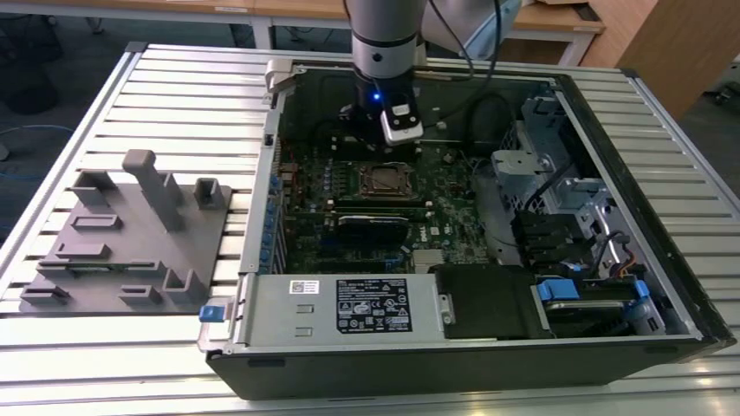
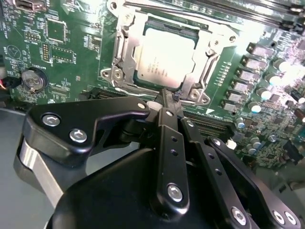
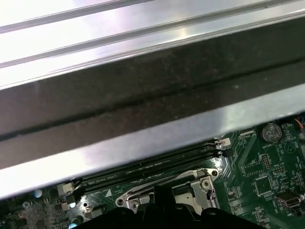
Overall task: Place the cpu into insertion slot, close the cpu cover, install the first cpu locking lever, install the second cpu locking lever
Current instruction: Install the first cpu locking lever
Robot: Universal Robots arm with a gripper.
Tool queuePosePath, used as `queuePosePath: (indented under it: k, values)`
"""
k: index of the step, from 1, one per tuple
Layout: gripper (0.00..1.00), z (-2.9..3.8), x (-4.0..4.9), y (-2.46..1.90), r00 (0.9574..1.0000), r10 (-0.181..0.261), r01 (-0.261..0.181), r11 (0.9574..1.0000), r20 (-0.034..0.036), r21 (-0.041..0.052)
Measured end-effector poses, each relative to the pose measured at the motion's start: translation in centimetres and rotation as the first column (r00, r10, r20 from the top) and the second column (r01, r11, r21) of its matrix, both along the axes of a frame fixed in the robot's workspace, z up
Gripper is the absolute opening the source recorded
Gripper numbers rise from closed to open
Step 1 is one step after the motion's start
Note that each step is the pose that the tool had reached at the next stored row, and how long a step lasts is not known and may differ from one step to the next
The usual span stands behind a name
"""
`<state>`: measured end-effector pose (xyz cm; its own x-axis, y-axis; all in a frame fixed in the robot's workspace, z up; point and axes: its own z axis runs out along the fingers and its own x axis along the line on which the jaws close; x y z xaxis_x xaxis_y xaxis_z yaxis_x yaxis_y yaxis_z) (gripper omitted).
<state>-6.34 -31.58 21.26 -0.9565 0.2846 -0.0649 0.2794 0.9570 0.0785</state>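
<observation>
CPU [image 2: 164, 59] sits in the socket [image 2: 125, 57]: flat square chip, dull silver-grey top with faint print, flat and square to the socket rim. Square part, so no real long axis; its edges run parallel with the frame. One CPU, one socket.

Cover [image 2: 202, 67] is a thin silvery frame with a cut-out centre, lying down around the chip, with the chip top showing through the opening. A thin wire lever [image 2: 136, 90] runs along the socket edge nearest the gripper; I can't tell if it's latched.

In the exterior view the socket [image 1: 386, 180] is mid-board in the open PC case [image 1: 647, 217], with the arm [image 1: 387, 52] standing over the board just beyond it, toward the case's far wall.

Gripper [image 2: 167, 98] is clenched, black fingers [image 2: 170, 112] pinched to a point, tip right at the socket's near edge by the lever. Whether it touches the lever, can't tell.

Grey fixture block [image 1: 127, 238] sits on the table [image 1: 173, 87] to the exterior view's left of the case. Two long memory slots [image 3: 157, 162] lie beside the socket in the first wrist view.
</observation>
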Motion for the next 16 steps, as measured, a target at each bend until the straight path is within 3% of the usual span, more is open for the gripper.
queuePosePath:
  k: [3,7,11,16]
  values:
    - [0.10,-0.01,0.15,-0.03,1.0000,0.001,-0.001,0.9998,0.0001,-0.0204]
    - [0.10,0.00,0.19,-0.44,1.0000,0.003,-0.003,0.9993,-0.0001,-0.0364]
    - [0.10,0.00,0.20,-1.01,1.0000,0.006,-0.006,0.9992,-0.0001,-0.0392]
    - [0.10,-0.06,0.28,-1.17,0.9995,0.031,-0.031,0.9988,-0.0001,-0.0392]
